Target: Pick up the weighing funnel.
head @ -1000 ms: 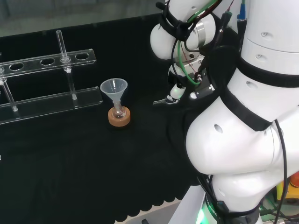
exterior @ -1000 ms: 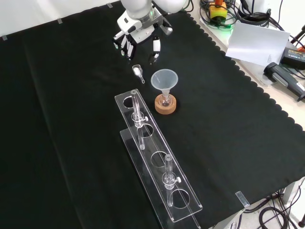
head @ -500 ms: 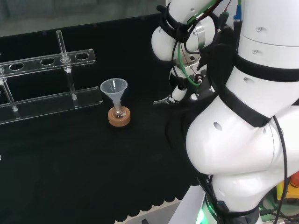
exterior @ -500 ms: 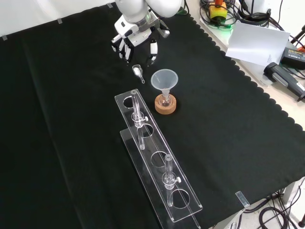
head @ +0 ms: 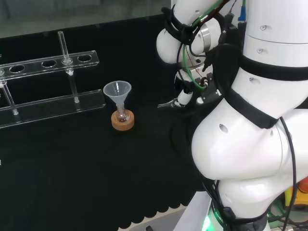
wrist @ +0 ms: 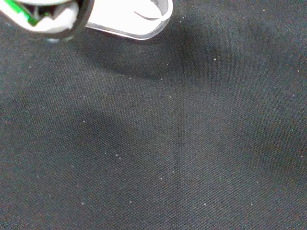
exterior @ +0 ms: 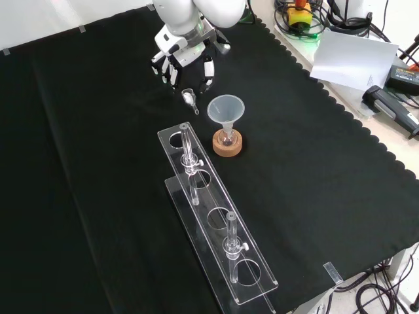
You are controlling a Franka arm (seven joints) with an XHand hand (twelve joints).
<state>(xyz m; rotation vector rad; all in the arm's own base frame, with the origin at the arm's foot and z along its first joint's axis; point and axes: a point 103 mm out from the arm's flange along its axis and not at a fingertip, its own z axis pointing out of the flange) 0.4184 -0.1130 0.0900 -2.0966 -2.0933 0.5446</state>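
The weighing funnel [exterior: 190, 98], a small clear scoop with a short stem, lies on the black cloth just left of the big funnel in the front view. The hand [exterior: 185, 60] hangs right above and behind it, with its fingers [exterior: 207, 69] half bent, spread and pointing down at the cloth on both sides of the piece. It holds nothing. In the head view the hand [head: 180, 97] peeks out from behind the white arm links, low over the cloth. A blurred white part of the hand [wrist: 129, 19] hangs over bare cloth in the wrist view.
The big funnel [exterior: 225, 109] stands in a small flask on a cork ring [exterior: 227, 145], close to the weighing funnel. A clear tube rack [exterior: 216, 222] with two tubes runs toward the front edge. In the head view, funnel [head: 117, 90] and rack [head: 48, 62] are left of the arm.
In the front view the hand has shifted a little left and lower, closing in over the weighing funnel. The weighing funnel, big funnel and rack have not moved.
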